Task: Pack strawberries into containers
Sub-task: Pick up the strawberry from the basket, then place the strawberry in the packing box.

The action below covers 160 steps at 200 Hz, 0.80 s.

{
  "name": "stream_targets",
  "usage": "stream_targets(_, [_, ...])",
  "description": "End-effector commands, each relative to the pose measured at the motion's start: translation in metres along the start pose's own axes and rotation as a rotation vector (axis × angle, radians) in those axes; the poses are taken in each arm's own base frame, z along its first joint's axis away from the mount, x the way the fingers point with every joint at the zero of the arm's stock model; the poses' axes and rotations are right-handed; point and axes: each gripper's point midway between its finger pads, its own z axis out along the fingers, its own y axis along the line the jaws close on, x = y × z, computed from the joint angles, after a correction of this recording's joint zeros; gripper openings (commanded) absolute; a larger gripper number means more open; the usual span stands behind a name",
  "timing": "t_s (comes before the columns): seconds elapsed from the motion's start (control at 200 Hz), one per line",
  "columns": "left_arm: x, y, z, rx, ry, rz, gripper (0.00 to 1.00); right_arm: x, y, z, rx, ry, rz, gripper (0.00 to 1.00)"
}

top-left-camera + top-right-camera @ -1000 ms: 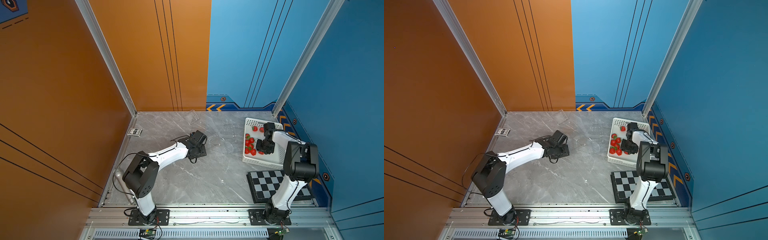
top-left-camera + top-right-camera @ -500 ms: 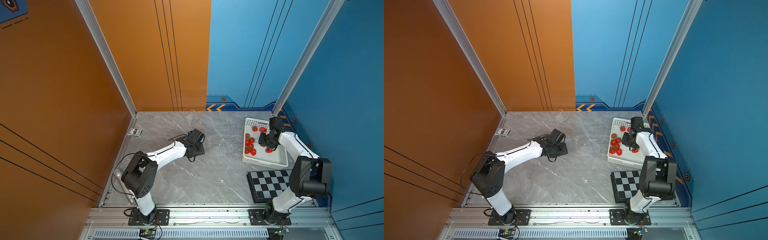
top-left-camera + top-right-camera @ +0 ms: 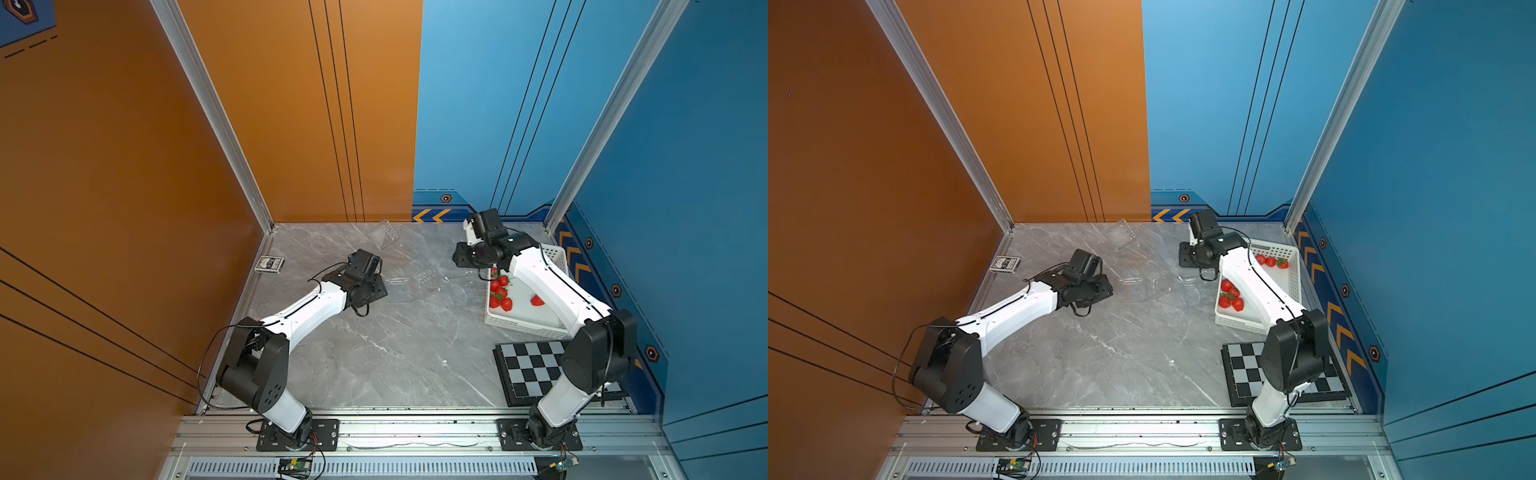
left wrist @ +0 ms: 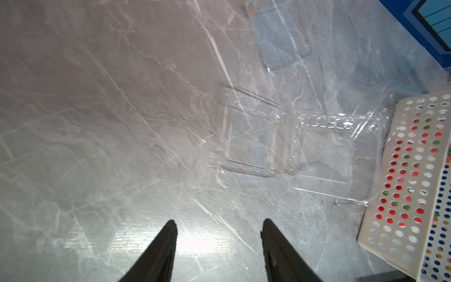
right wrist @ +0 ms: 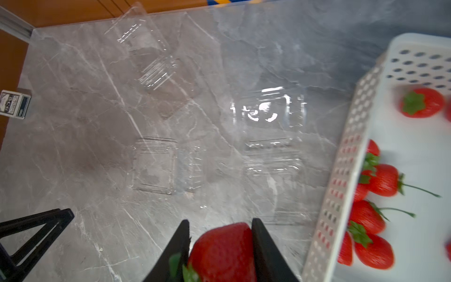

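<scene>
Clear containers (image 5: 156, 166) lie by a basket (image 5: 346, 156) of strawberries (image 5: 383, 180); right gripper (image 5: 220, 221) pinches a strawberry (image 5: 219, 249), left gripper (image 4: 217, 221) spread

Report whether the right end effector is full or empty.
Full: the right end effector is shut on a strawberry, clamped between its jaws.

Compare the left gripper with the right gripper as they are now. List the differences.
Load: the left gripper holds nothing; the right gripper is clamped on a strawberry.
Jaws: the left gripper's stand wider apart than the right gripper's.
Place: the right gripper is just beside the white basket; the left gripper is farther from it.
Shared: both are black, over the marble table, facing the clear containers.
</scene>
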Motion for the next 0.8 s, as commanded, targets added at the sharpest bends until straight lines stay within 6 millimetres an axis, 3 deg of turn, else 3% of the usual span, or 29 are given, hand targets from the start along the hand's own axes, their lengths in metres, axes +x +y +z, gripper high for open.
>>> stream_targets(0.0, [-0.001, 0.016, -0.005, -0.024, -0.003, 0.005, 0.58, 0.018, 0.027, 0.032, -0.01, 0.092, -0.026, 0.22])
stream_targets(0.14, [-0.001, 0.028, -0.005, -0.04, -0.001, -0.007, 0.58, 0.03, 0.048, 0.07, -0.016, 0.154, -0.065, 0.22])
stream_targets(0.25, [0.001, 0.033, -0.003, -0.048, 0.006, -0.012, 0.58, 0.044, 0.051, 0.093, -0.001, 0.204, -0.082, 0.22])
stream_targets(0.27, [0.001, 0.033, -0.003, -0.049, 0.007, -0.012, 0.58, 0.053, 0.047, 0.105, 0.013, 0.232, -0.084, 0.22])
stream_targets(0.295, [0.001, 0.034, -0.002, -0.051, 0.007, -0.012, 0.58, 0.046, 0.051, 0.107, 0.012, 0.216, -0.087, 0.22])
stream_targets(0.651, [0.007, 0.025, 0.007, -0.039, 0.03, -0.002, 0.58, 0.063, 0.023, 0.15, 0.174, 0.281, -0.144, 0.22])
stream_targets(0.796, [0.007, 0.024, 0.008, -0.038, 0.032, 0.002, 0.58, 0.071, 0.014, 0.159, 0.25, 0.312, -0.187, 0.22])
